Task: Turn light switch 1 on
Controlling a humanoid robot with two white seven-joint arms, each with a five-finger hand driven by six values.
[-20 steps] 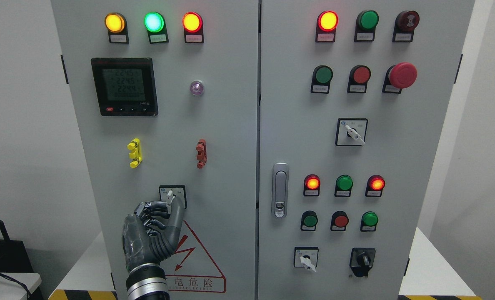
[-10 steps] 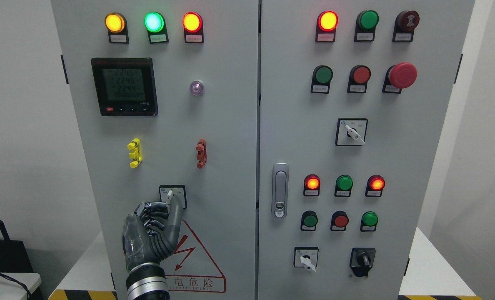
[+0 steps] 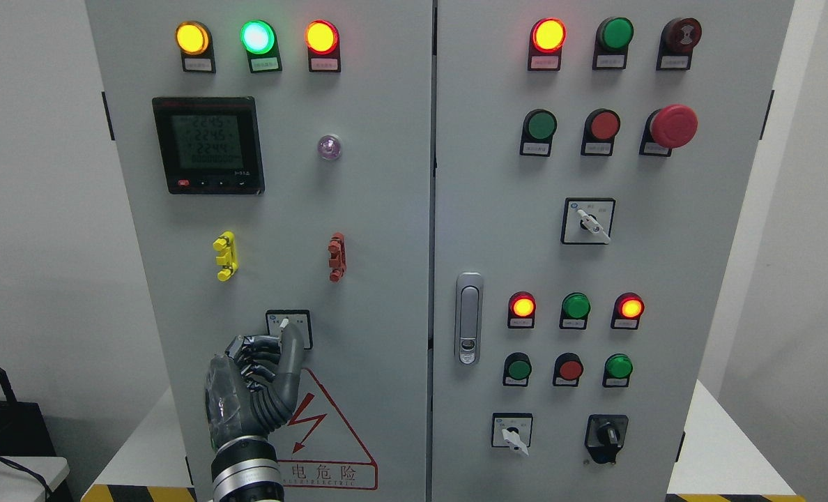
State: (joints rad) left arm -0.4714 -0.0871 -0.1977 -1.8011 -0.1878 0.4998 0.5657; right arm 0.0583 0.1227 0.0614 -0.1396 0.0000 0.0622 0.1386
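Observation:
A small rotary selector switch (image 3: 302,321) with a white lever (image 3: 284,323) sits low on the left cabinet door (image 3: 379,230), above a red warning triangle (image 3: 323,425). My left hand (image 3: 281,339) comes up from the bottom edge and covers the lower half of the switch. Its dark fingers (image 3: 261,343) curl in from the left and the thumb presses from the right, pinching the lever's base. Only the lever's white tip shows above the fingertips, standing almost upright. The right arm is out of the picture.
Three lit lamps (image 3: 257,37), a digital meter (image 3: 208,145), and a yellow clip (image 3: 225,255) and a red clip (image 3: 336,256) are on the left door. The right door carries a latch handle (image 3: 468,317), lamps, push buttons, a red emergency stop (image 3: 673,126) and further selector switches (image 3: 588,221).
The thumb and wrist have shifted slightly left and turned on the switch. The white lever's visible part is shorter and stands more upright than a second ago.

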